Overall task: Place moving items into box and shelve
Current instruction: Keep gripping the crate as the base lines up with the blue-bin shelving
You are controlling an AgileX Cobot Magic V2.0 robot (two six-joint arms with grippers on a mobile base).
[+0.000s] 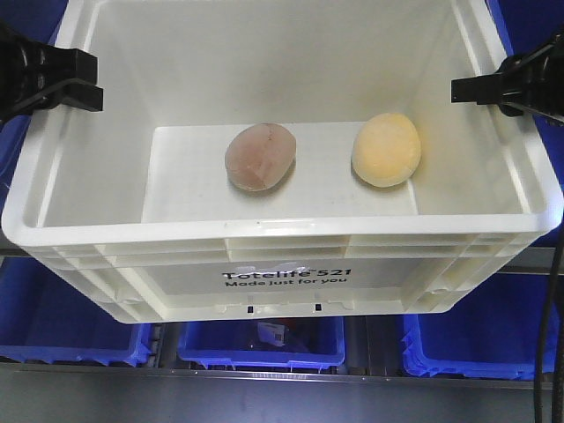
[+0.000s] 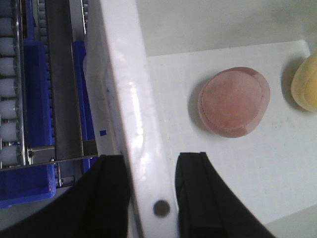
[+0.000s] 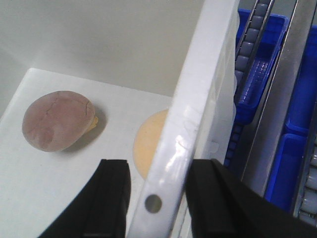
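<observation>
The pinkish-brown egg-shaped soft lump [image 1: 260, 156] [image 2: 234, 106] [image 3: 58, 120] lies on the floor of the big white plastic box [image 1: 264, 231] [image 2: 126, 99] [image 3: 198, 99], near the middle. It has thin crack lines on its skin (best seen from the right wrist view). Beside it, toward the right wall, lies the pale yellow-orange egg-shaped soft lump [image 1: 386, 149] [image 2: 304, 84] [image 3: 151, 144]. The two lumps are near each other but do not touch. Both sit toward the back of the floor.

The box has a ribbed rim. Black letters on its front say "Totelife 521 Made just for you".

The left gripper [image 1: 92, 79] [image 2: 152, 156] is at the left wall of the box. One black finger [image 2: 111, 198] is outside the wall and the other is inside, and they squeeze the rim between them. The right gripper [image 1: 485, 92] [image 3: 159, 163] does the same at the right wall, with one black finger [image 3: 111, 198] inside the box and the other outside, gripping the rim tight. A small round hole shows in the rim between the fingers on each side.

Below and around the box there are blue plastic bins [image 1: 260, 348] [image 2: 34, 124] [image 3: 260, 59]. The middle bin in the front view has something small and dark in it, too blurry to tell. Rows of grey rollers [image 2: 7, 89] [image 3: 250, 42] and metal shelf rails [image 2: 64, 99] run beside the bins.
</observation>
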